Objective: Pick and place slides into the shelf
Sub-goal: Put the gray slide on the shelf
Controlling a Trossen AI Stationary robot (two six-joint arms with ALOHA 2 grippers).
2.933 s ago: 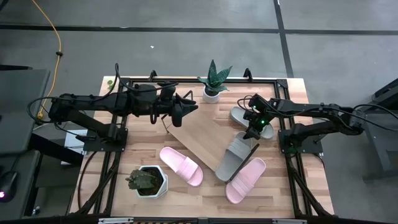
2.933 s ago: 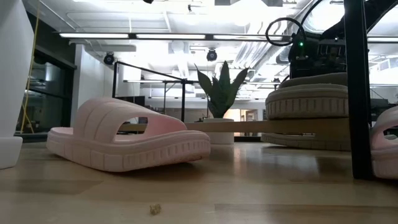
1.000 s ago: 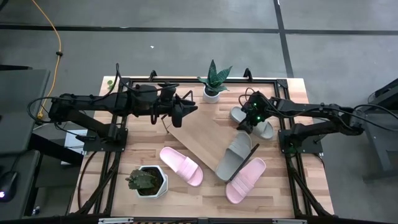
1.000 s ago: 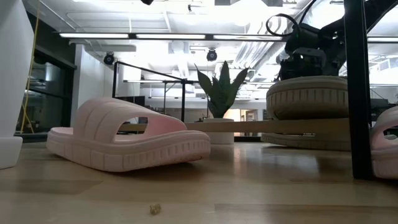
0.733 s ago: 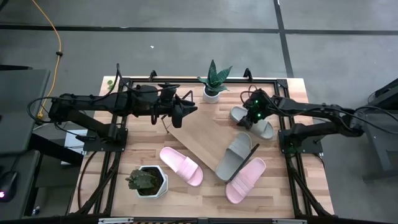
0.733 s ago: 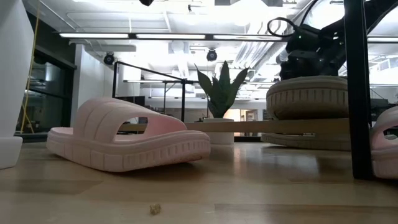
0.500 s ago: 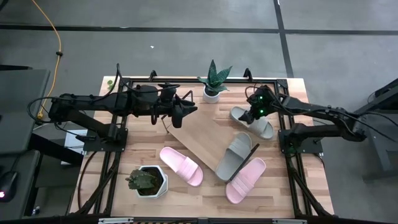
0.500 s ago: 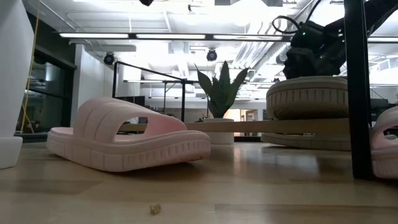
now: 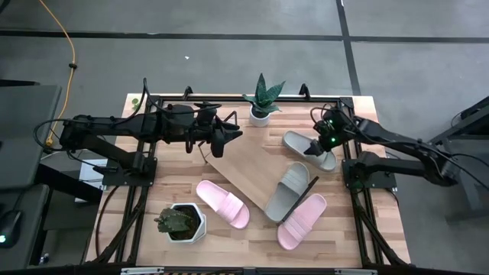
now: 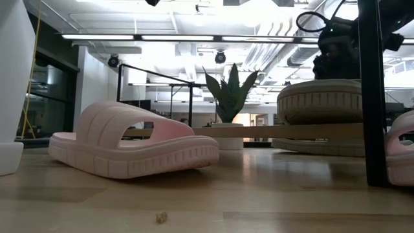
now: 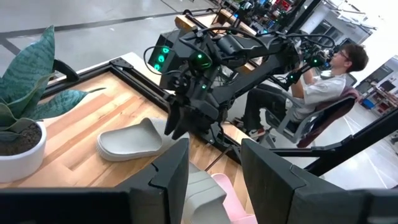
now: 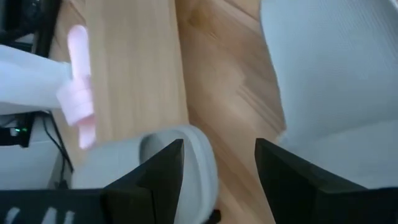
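Lying diagonally across the middle of the tabletop point(image 9: 359, 111), the light-wood shelf point(image 9: 243, 166) carries one grey slide point(image 9: 289, 191) at its lower right end, beside the black wire end frame point(image 9: 304, 189). The second grey slide point(image 9: 309, 149) sits on the table just beyond the shelf's far right side, and right over its outer edge hangs the right gripper point(image 9: 327, 142), fingers parted and holding nothing; the right wrist view looks down between those spread fingers point(image 12: 163, 168) at grey foam and bare wood. One pink slide point(image 9: 223, 203) lies on the table along the shelf's near edge, apart from it, and fills the low view's foreground. The other pink slide point(image 9: 301, 221) lies on the table touching or nearly touching the grey one on the shelf. Over at the shelf's upper left end, the left gripper point(image 9: 234, 133) hovers with its claw partly open and empty. A snake plant in a white pot point(image 9: 261, 101) stands at the table's far edge, and a small plant in a white faceted pot point(image 9: 180, 222) near the front left. In the left wrist view a person point(image 11: 323, 78) sits in a chair beyond the table.
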